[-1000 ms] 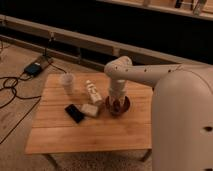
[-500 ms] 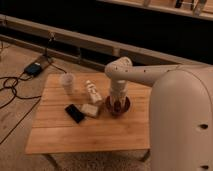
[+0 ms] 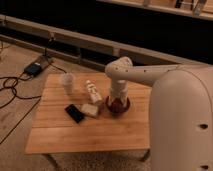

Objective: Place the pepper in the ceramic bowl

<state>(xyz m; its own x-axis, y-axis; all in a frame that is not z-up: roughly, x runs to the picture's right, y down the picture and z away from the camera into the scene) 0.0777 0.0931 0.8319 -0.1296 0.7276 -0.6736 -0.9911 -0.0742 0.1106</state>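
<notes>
Camera view. Showing a wooden surface (image 3: 75,132) from above and slightly to the near side, with the robot's white body filling the right of the frame. Reaching leftward from that body over the far right part of the surface: the white arm (image 3: 145,75), bending down at its end. Hanging straight down from the bend and dipping into the ceramic bowl (image 3: 118,106): the tool (image 3: 117,101), lower end lying inside the bowl's rim. Sitting on the right half of the surface, directly beneath the arm's end: the purple-maroon bowl, rim partly hidden by the tool. Not possible to tell where the pepper is; a dark-red patch inside the bowl, just under the tool, cannot be told apart from the bowl itself.

Standing near the far left part of the surface: a pale translucent cup (image 3: 67,82). Lying tilted between cup and bowl: a white bottle (image 3: 92,92). Lying just to the near side of the bottle: a pale beige block (image 3: 90,109), touching or nearly touching a flat black item (image 3: 74,113) on its left. Trailing across the floor at far left: dark cables (image 3: 15,87).
</notes>
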